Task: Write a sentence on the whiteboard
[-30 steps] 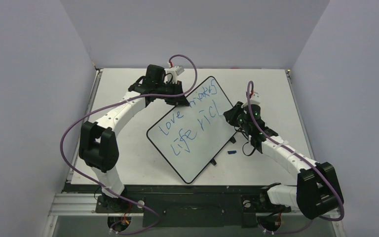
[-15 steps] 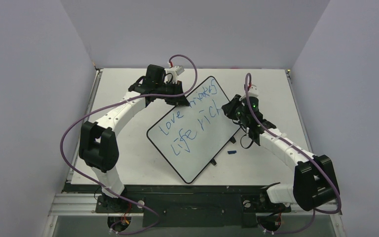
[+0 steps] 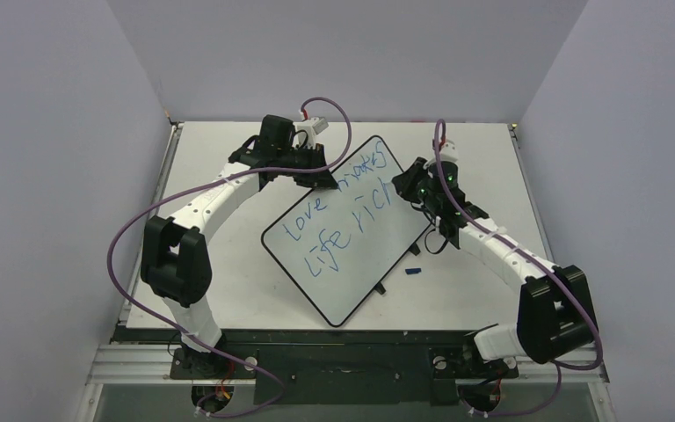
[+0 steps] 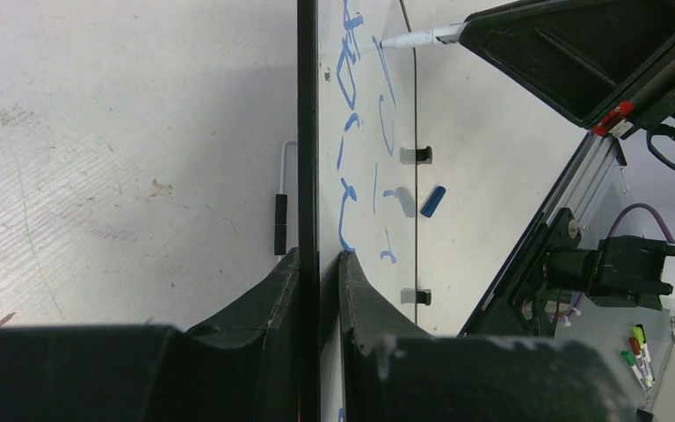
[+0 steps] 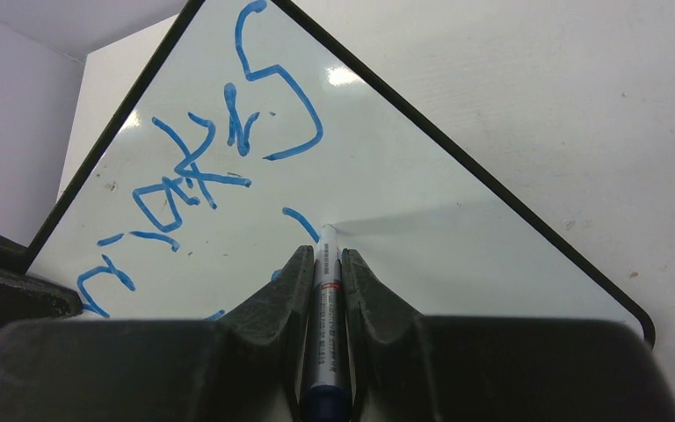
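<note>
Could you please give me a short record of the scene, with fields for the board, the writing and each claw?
whiteboard: angled on the table
sentence: blue, two slanted lines, roughly "love makes life rich"
left claw: shut on the whiteboard's rim
right claw: shut on the marker, tip at the whiteboard
blue cap: on the table beside the whiteboard

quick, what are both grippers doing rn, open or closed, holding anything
Left gripper: closed, clamped on the edge of the whiteboard.
Right gripper: closed, holding the marker.
</note>
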